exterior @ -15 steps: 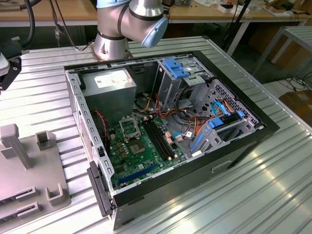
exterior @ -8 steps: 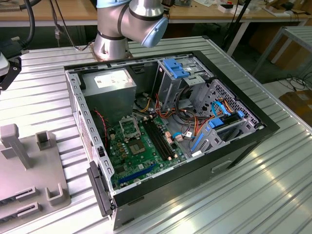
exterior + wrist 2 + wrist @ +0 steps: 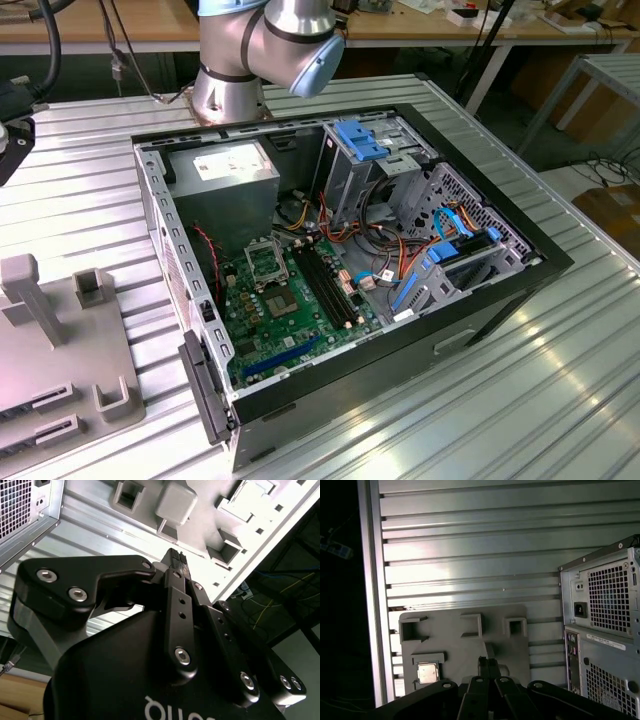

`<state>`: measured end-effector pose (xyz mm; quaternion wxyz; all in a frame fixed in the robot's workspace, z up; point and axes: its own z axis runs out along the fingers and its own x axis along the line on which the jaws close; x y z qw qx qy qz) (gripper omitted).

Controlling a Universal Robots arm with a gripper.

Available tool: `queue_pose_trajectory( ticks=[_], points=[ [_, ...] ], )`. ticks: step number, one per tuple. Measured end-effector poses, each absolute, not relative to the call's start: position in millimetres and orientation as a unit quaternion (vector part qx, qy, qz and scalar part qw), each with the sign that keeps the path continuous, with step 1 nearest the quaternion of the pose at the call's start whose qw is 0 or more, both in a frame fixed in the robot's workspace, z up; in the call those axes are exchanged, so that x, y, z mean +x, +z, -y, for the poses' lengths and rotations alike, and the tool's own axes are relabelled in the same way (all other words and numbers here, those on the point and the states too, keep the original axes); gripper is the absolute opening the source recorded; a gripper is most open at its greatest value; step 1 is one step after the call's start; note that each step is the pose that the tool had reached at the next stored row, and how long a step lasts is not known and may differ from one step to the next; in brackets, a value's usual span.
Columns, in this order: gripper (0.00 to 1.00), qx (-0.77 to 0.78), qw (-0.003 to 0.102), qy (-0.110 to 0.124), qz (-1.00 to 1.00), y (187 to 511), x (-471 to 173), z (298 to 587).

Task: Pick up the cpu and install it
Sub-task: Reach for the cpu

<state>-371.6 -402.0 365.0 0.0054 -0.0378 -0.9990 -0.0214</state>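
On grey tray: cpu | end effector near, apart | closed, empty

Robotics lab or workshop, robot arm standing on a ribbed metal desk, open computer case with its circuit board showing, grey holder plate beside it, wooden desks and hanging cables behind

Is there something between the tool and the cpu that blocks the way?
Nothing visible. In the first wrist view the cpu lies uncovered on the grey holder, and the tool hangs over the same holder beside it.
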Motion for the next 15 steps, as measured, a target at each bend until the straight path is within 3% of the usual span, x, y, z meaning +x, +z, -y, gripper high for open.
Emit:
queue_pose_trajectory(
  ticks=[15],
  points=[
    [0.11, -0.038, 0.005, -0.021, 0.999, 364, -383, 402]
  ],
)
